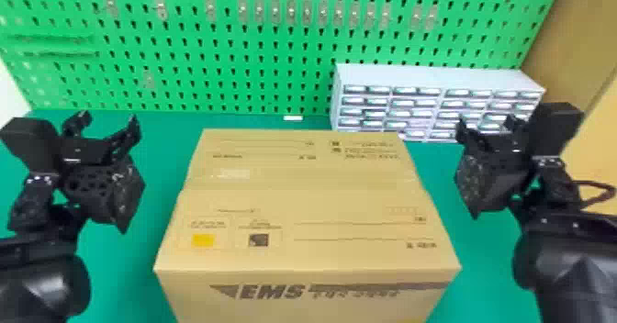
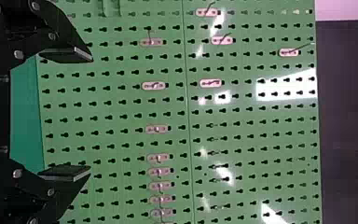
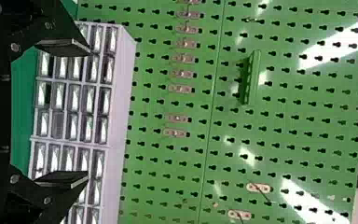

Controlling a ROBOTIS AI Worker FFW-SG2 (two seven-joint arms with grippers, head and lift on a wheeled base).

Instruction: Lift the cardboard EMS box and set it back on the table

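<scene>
The cardboard EMS box (image 1: 303, 198) rests on the green table in the middle of the head view, its top closed and its printed side facing me. To its left stands my left gripper (image 1: 104, 124), apart from the box. My right gripper (image 1: 487, 124) is on the other side, also clear of the cardboard. In the left wrist view, my left gripper (image 2: 91, 114) has its fingers wide apart with nothing between them. The right wrist view has my right gripper (image 3: 88, 112) likewise open, holding nothing.
Behind the box, a green pegboard (image 1: 206, 47) with small hooks rises from the table's back edge. A white drawer cabinet (image 1: 436, 81) stands at the back right, beyond my right gripper. Green tabletop (image 1: 119, 262) lies between the box and each arm.
</scene>
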